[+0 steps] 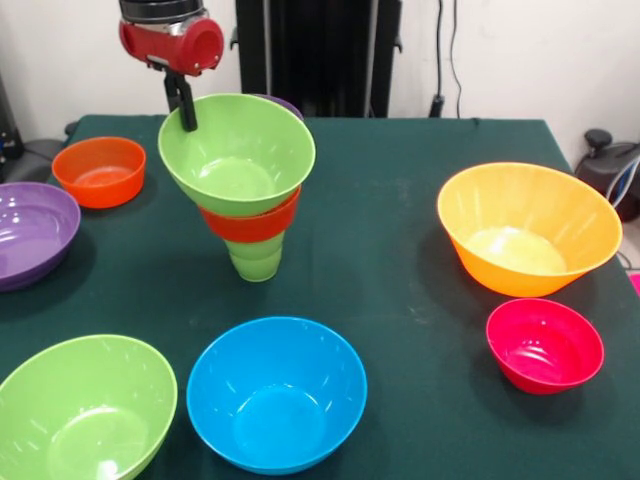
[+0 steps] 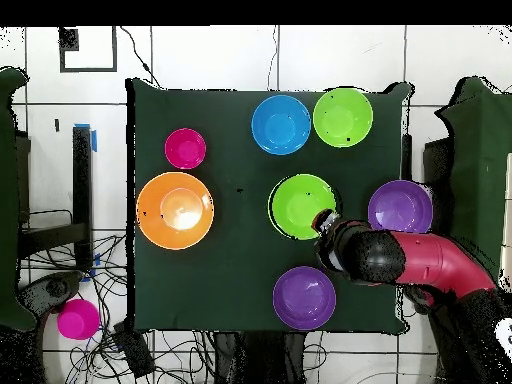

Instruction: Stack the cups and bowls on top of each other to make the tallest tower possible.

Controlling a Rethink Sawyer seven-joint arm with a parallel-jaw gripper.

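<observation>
Gripping the rim of the tower's [image 1: 250, 200] top lime-green bowl [image 1: 237, 150], the pincer [image 1: 186, 110] sits upper left over the tabletop [image 1: 400, 260].

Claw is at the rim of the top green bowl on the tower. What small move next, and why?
Probably keep hold of the bowl and shift it right, to centre it over the tower. The green bowl is still held off-centre above the orange-red bowl, tilted and not yet nested; letting go now could tip the tower. The blue bowl looks like the next candidate.

You've got glossy, smooth plastic on every bowl, e.g. the blue bowl [image 1: 276, 393] and large orange bowl [image 1: 528, 228]. Your table cover [image 1: 400, 300] looks like matt dark-green cloth, lightly dusty. The arm's red shell [image 1: 172, 42] reads shiny.
</observation>
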